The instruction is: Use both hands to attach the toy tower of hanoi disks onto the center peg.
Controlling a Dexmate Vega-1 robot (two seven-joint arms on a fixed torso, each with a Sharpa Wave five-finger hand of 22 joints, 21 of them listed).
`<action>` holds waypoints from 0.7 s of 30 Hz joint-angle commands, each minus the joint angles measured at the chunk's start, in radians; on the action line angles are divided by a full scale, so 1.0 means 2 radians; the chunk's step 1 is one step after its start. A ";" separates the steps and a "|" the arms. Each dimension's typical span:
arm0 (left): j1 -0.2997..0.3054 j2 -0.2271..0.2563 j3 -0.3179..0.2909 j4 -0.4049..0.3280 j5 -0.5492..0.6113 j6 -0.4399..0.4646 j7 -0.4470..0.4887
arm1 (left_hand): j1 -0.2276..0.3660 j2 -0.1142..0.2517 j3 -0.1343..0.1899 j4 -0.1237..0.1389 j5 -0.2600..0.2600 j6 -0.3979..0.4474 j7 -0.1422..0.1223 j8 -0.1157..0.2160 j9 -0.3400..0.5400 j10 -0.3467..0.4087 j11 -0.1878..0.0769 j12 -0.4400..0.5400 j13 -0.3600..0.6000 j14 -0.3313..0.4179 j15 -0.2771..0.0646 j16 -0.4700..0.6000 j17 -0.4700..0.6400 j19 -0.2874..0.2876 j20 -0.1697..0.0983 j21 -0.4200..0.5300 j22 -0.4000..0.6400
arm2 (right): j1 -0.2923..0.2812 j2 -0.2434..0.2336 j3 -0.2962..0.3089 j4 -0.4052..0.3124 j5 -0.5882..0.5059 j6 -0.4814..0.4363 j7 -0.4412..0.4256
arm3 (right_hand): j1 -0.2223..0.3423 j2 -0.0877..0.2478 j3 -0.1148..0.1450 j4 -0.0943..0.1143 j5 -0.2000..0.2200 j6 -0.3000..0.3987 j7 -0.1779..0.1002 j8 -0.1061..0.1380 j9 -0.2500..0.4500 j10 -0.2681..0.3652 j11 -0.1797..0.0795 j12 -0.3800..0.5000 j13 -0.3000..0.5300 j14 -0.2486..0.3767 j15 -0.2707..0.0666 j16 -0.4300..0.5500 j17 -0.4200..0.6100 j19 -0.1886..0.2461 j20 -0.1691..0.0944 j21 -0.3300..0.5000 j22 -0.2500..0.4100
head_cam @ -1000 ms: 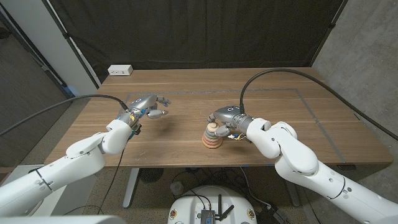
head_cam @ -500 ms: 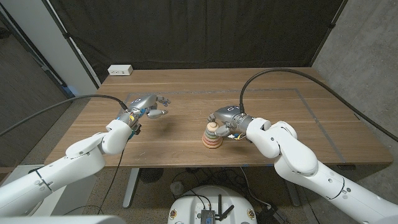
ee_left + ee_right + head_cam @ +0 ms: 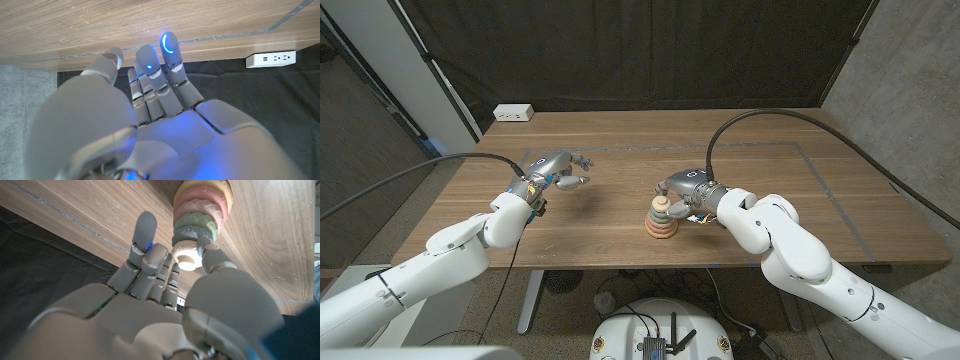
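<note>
The toy tower (image 3: 661, 220) stands near the table's front middle, with tan, pink, green and grey disks stacked on its peg under a cream knob (image 3: 186, 256). My right hand (image 3: 688, 189) sits just right of the tower at the height of its top. Its thumb tip (image 3: 210, 248) touches the stack beside the knob, while its fingers (image 3: 145, 235) reach past without closing on anything. My left hand (image 3: 556, 170) hovers over the left part of the table, well away from the tower, with its fingers (image 3: 150, 65) stretched out and nothing in them.
A white power strip (image 3: 513, 113) lies at the table's back left corner, also seen as the power strip (image 3: 270, 58). A thin taped line (image 3: 820, 165) marks a rectangle on the wooden table (image 3: 620, 150). A black curtain hangs behind.
My right hand has opened very slightly beside the tower's top. The left hand and the tower have stayed where they were.
</note>
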 commanded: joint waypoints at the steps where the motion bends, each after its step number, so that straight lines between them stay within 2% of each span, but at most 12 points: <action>1: -0.004 -0.002 0.000 0.004 -0.001 -0.002 0.001 | -0.002 -0.002 0.000 0.001 0.002 0.005 -0.001 0.003 0.003 0.001 -0.004 0.002 0.001 0.004 0.000 0.002 0.002 0.004 -0.057 0.001 0.001 | -0.010 0.002 0.010 -0.005 -0.008 -0.011 0.006 | 0.000 -0.001 -0.003 0.001 -0.002 0.001 0.002 0.003 0.002 -0.002 0.000 0.004 -0.001 -0.004 -0.002 -0.001 0.001 -0.003 -0.018 -0.001 0.001; 6: -0.006 -0.003 0.001 0.005 -0.001 -0.002 0.000 | -0.002 -0.002 0.000 0.001 0.003 0.004 -0.001 0.003 0.003 0.000 -0.004 0.001 0.001 0.001 0.000 -0.001 -0.001 0.004 -0.057 0.002 0.001 | -0.018 0.001 0.016 -0.008 -0.009 -0.017 -0.001 | -0.001 -0.001 -0.003 0.001 -0.003 0.001 0.003 0.004 0.002 -0.002 0.000 0.005 -0.003 -0.006 -0.002 -0.003 0.000 -0.003 -0.018 -0.001 0.001; 15: -0.004 -0.009 -0.002 0.004 -0.005 0.006 0.007 | -0.002 -0.003 0.000 0.001 0.003 0.004 -0.001 0.002 0.003 0.000 -0.003 0.000 0.000 0.004 0.000 0.001 0.002 0.003 -0.057 0.001 0.002 | -0.071 -0.010 0.060 -0.025 0.024 -0.051 -0.059 | -0.002 -0.001 -0.002 0.002 -0.006 0.006 0.003 0.008 0.003 0.007 -0.004 0.010 -0.006 -0.009 -0.002 -0.005 -0.001 -0.004 -0.018 -0.002 0.001; 21: -0.004 -0.013 -0.001 0.000 -0.005 0.018 0.008 | -0.002 -0.003 0.000 0.001 0.004 0.002 -0.001 0.001 0.003 -0.003 -0.003 0.000 0.001 0.004 0.000 0.001 0.002 0.003 -0.057 0.001 0.002 | -0.091 -0.019 0.080 -0.031 0.045 -0.065 -0.091 | -0.002 0.001 -0.002 0.001 -0.008 0.013 0.001 0.013 0.006 0.014 -0.008 0.013 -0.009 -0.012 -0.002 -0.009 -0.002 -0.003 -0.018 -0.003 0.002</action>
